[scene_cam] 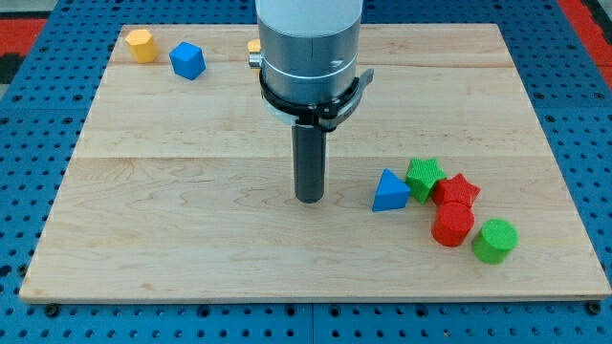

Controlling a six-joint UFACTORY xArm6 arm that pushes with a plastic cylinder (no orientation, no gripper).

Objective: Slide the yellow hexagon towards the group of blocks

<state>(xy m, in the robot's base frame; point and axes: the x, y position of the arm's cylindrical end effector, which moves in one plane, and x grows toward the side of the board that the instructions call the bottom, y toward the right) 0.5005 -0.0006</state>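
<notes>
Camera view, wooden desk (191,239) on a blue pegboard. My tip (309,200) is planted near the middle of the desk, touching no block. The end effector (309,162) is just a plain dark rod: nothing on it to be apart, together or clamped, and nothing held.

Yellow hexagon (140,45): way off to the upper left of my tip, up by the desk's top-left corner, well apart. Blue cube (187,60): same direction from my tip, a bit closer in and near the hexagon, but not touching it as far as can be seen.

Then the group, all on the view's right of my tip:
- blue triangle (389,190), nearest to my tip, roughly level with it, clear gap between
- green star (424,178), further right than the triangle and a touch higher, pressed against it
- red star (457,190), further right again
- red cylinder (452,225), right of and below my tip
- green cylinder (494,240), furthest from my tip, lower right

Also a small yellowish sliver (253,45) poking out above and slightly left of my tip, mostly hidden behind the grey arm housing (309,48). Can't tell the shape.
</notes>
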